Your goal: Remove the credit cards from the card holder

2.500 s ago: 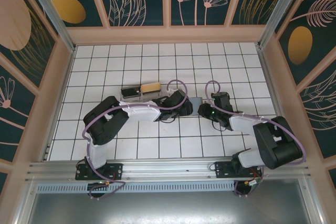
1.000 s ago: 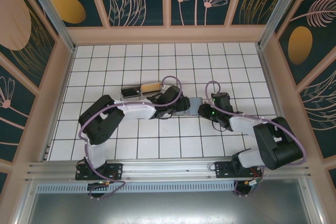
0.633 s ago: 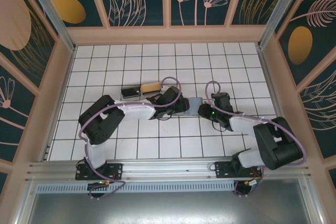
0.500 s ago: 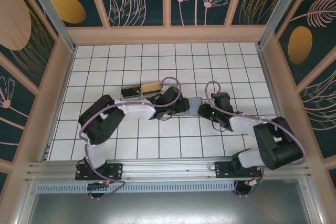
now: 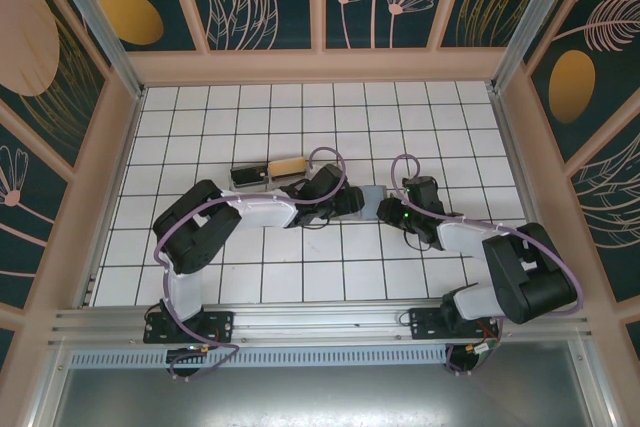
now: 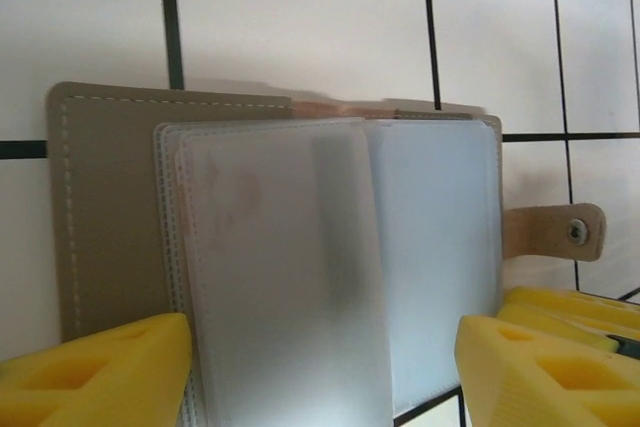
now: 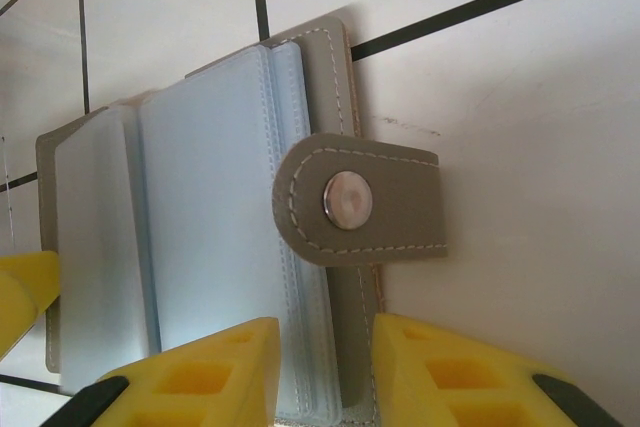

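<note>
Between the two wrists, near the middle of the white tiled table (image 5: 300,267), the taupe stitched card holder with frosted clear plastic sleeves (image 5: 368,200) is lying open and flat. At its 9 o'clock the left gripper (image 6: 320,372) is hovering with yellow fingers spread wide, one on each side of the frosted sleeves, gripping nothing. At the holder's 3 o'clock the right gripper (image 7: 325,377) is sitting with its fingers drawn close on the cover edge, just beside the rounded snap tab (image 7: 350,199), seemingly pinning the holder down. Over the last couple of seconds the left wrist has been edging slightly toward 9 o'clock and settling, while the right arm has been staying put. To my eye the holder is now being braced and the left arm is lining up on a sleeve. Whether the credit cards are sitting inside I cannot tell through the frosting.
</note>
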Motion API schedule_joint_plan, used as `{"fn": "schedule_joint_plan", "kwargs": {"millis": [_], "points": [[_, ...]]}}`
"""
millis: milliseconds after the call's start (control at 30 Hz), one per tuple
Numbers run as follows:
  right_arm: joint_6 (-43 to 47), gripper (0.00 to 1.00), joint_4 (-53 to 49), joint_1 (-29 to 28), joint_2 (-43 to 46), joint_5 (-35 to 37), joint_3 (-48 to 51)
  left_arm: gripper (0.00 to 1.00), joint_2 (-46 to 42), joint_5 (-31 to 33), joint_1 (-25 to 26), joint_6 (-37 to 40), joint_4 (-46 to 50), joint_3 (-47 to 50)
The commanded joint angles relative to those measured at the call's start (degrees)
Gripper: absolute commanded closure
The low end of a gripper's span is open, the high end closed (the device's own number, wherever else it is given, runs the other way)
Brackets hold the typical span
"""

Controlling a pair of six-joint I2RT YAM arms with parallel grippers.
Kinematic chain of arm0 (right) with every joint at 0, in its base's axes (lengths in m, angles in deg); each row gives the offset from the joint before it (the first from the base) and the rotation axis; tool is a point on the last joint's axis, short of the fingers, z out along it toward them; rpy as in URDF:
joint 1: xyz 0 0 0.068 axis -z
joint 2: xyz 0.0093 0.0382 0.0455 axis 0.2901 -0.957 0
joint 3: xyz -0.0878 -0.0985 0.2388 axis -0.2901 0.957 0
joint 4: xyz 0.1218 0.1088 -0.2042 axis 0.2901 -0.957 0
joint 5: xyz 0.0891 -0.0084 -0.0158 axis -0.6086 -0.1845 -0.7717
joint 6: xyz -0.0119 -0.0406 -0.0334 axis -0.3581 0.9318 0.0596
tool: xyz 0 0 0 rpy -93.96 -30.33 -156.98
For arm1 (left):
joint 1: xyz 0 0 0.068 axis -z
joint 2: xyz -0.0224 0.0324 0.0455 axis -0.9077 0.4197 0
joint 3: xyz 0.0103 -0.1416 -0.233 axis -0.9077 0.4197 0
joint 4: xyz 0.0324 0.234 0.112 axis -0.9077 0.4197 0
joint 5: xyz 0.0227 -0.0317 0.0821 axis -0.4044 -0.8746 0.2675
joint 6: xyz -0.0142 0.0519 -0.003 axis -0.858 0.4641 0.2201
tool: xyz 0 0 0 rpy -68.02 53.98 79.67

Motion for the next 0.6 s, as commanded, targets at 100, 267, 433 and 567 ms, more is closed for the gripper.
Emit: {"fn": "schedule_joint_plan", "kwargs": {"millis": [100, 267, 433, 567], "points": [[-0.84, 0.67, -1.44, -0.43, -0.14, -0.71, 1.43, 0.28, 1.42, -3.47, 0.17, -0.79, -3.74, 0.99], [-0.84, 0.67, -1.34, -0.49, -0.23, -0.71, 1.43, 0.21, 0.77, -2.58, 0.17, -0.40, -2.85, 0.84], [-0.89, 0.67, -1.44, -0.47, -0.08, -0.71, 1.43, 0.06, 0.43, -2.15, 0.15, 0.44, -2.64, 0.74], [-0.84, 0.67, -1.44, -0.45, -0.19, -0.72, 1.42, 0.01, 0.40, -2.58, 0.13, 1.01, -3.23, 0.54]]}}
